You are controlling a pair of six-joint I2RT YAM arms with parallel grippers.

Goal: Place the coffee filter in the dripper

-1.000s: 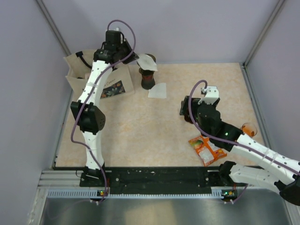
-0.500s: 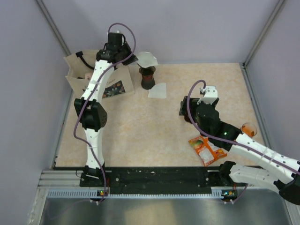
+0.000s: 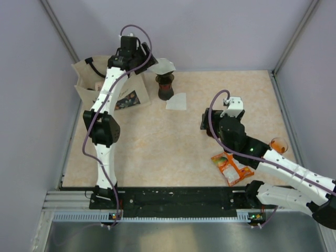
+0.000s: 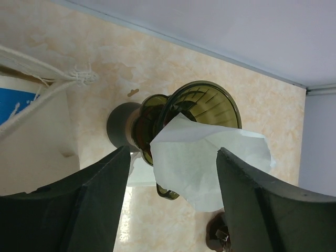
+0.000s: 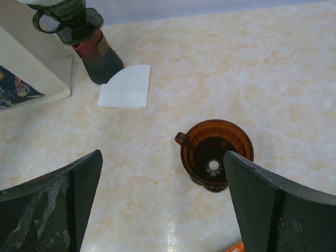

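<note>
The olive-green dripper [image 4: 203, 104] stands on a dark cup [image 4: 122, 126] at the back of the table, next to the paper bag. The white coffee filter [image 4: 202, 160] leans over the dripper's mouth, and most of it sticks out towards me. How deep it sits I cannot tell. My left gripper [image 4: 173, 202] is open, one finger on each side of the filter and neither pressing it. From above, the filter [image 3: 164, 66] covers the dripper [image 3: 166, 80]. My right gripper [image 5: 163, 202] is open above the brown dripper, holding nothing.
A second folded filter [image 3: 177, 102] lies flat just right of the cup. A brown dripper [image 5: 216, 153] sits under my right gripper's right finger. A paper bag [image 3: 92, 79] stands at the back left. An orange packet [image 3: 230, 167] lies near the right arm.
My left gripper was shut on the filter and has opened, letting it go over the dripper. The filter has dropped slightly. The right arm has not moved.
</note>
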